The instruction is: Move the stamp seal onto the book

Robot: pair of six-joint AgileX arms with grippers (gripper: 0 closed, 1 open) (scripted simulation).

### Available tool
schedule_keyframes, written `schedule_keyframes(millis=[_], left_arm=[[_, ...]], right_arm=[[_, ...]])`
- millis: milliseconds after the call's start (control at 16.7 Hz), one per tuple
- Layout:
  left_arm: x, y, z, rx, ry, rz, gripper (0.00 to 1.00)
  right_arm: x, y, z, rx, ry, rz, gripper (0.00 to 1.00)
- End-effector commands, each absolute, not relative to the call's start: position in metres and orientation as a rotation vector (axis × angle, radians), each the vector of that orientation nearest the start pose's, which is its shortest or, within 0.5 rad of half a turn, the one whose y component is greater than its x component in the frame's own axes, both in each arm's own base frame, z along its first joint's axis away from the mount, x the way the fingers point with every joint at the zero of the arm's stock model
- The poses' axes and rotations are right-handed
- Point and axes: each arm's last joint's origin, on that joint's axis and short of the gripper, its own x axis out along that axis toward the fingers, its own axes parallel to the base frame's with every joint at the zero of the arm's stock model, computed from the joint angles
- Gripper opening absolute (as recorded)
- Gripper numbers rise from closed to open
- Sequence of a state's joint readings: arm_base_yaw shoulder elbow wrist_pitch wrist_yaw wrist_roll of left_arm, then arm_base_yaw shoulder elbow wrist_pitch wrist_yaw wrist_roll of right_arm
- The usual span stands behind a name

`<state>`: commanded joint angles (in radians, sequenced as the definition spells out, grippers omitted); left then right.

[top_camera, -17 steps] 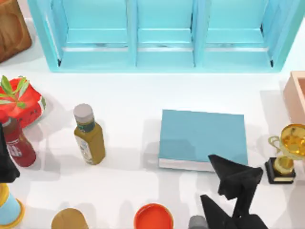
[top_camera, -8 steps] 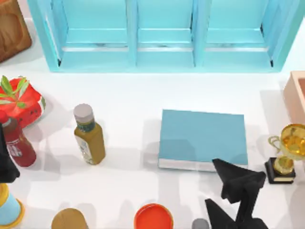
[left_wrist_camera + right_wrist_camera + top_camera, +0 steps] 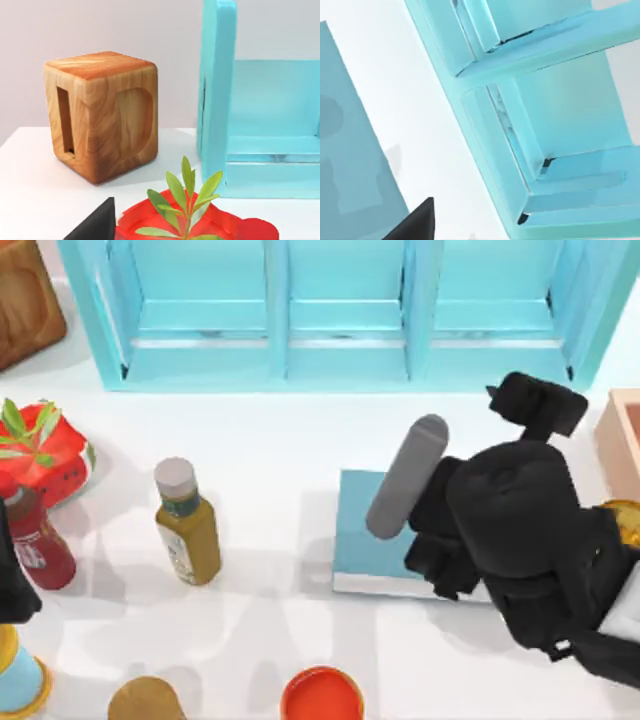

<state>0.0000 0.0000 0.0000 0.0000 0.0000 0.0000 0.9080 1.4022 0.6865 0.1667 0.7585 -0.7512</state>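
**Sam:** Where is the right gripper (image 3: 421, 220)?

**Mia:** Its black tip is high, past the back edge of the book (image 3: 375, 530). I cannot tell if it is gripping anything.

**Sam:** And the stamp seal?

**Mia:** I cannot tell where it is. A grey shadow lies on the book's cover by the gripper.

**Sam:** How is the arm standing?

**Mia:** The right arm (image 3: 520, 530) bends over the right part of the book. It is big, black and lumpy. A smooth grey tube (image 3: 405, 478) on it tilts over the cover. The left arm (image 3: 10, 585) waits at the table's left edge, just beside the red bottle (image 3: 38, 545).

**Sam:** What is the book like?

**Mia:** It is flat, with a plain light blue cover and white page edges. It lies on the white table (image 3: 270, 440), well apart from the yellow bottle (image 3: 187, 530). The shiny blue shelf (image 3: 340, 310) stands behind it.
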Motion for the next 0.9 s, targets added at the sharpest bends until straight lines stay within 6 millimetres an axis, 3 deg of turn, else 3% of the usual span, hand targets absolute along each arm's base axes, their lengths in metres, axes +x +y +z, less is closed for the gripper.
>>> schedule_keyframes(millis=[180,420,540,720,900], left_arm=[[0.106,-0.001,0.16,0.0,0.0,0.0,1.0],[0.106,-0.001,0.16,0.0,0.0,0.0,1.0],[0.106,-0.001,0.16,0.0,0.0,0.0,1.0],[0.106,-0.001,0.16,0.0,0.0,0.0,1.0],[0.106,-0.001,0.16,0.0,0.0,0.0,1.0]], right_arm=[[0.258,0.172,0.226,-1.033,0.561,0.206,1.0],[0.322,0.078,0.248,-0.764,0.974,0.101,1.0],[0.336,0.026,0.252,-0.58,1.162,0.055,1.0],[0.341,-0.042,0.25,-0.293,1.383,0.004,1.0],[0.338,-0.084,0.238,-0.069,1.521,-0.01,1.0]])
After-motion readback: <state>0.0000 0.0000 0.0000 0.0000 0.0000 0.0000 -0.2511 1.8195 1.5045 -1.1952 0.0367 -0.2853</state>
